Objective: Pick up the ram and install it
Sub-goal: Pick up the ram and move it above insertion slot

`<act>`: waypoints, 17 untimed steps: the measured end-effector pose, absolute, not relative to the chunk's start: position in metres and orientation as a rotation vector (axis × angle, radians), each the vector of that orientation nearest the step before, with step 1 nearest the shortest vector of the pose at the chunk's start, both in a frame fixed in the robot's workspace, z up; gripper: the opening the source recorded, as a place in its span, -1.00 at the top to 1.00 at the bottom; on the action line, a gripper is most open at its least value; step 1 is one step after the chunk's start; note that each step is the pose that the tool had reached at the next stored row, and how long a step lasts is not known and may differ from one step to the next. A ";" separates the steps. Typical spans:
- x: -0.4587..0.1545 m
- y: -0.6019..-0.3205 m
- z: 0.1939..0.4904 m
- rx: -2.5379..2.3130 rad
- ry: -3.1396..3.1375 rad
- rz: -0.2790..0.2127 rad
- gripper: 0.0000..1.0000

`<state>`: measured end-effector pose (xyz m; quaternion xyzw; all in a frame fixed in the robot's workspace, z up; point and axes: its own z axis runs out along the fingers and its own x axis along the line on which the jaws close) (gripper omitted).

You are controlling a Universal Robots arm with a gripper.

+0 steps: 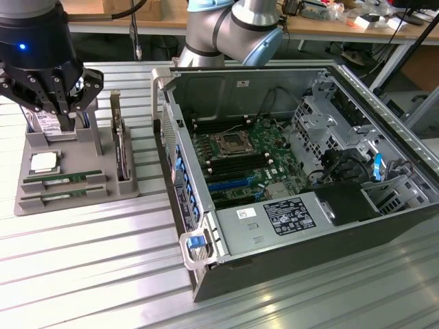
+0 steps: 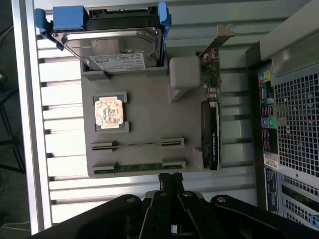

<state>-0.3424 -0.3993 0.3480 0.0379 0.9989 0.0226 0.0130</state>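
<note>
Two ram sticks lie edge-up in slots at the front of a grey holder tray: one ram and a second ram beside it. The wrist view gives them as a thin stick and a green stick. My black gripper hangs high over the front part of the tray, near the ram sticks, with its fingers pressed together and nothing in them. It is apart from both sticks. The open computer case shows its motherboard with long black memory slots around the CPU socket.
The tray also holds a hard drive in a blue carrier, a square CPU chip and an upright expansion card. The case wall stands close beside the tray on a ribbed metal table. A workbench with cables runs along the back.
</note>
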 end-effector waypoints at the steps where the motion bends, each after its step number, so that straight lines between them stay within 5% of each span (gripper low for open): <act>1: -0.343 -0.399 0.347 0.118 3.113 0.070 0.79; 17: -0.344 -0.399 0.328 0.118 3.113 0.056 0.79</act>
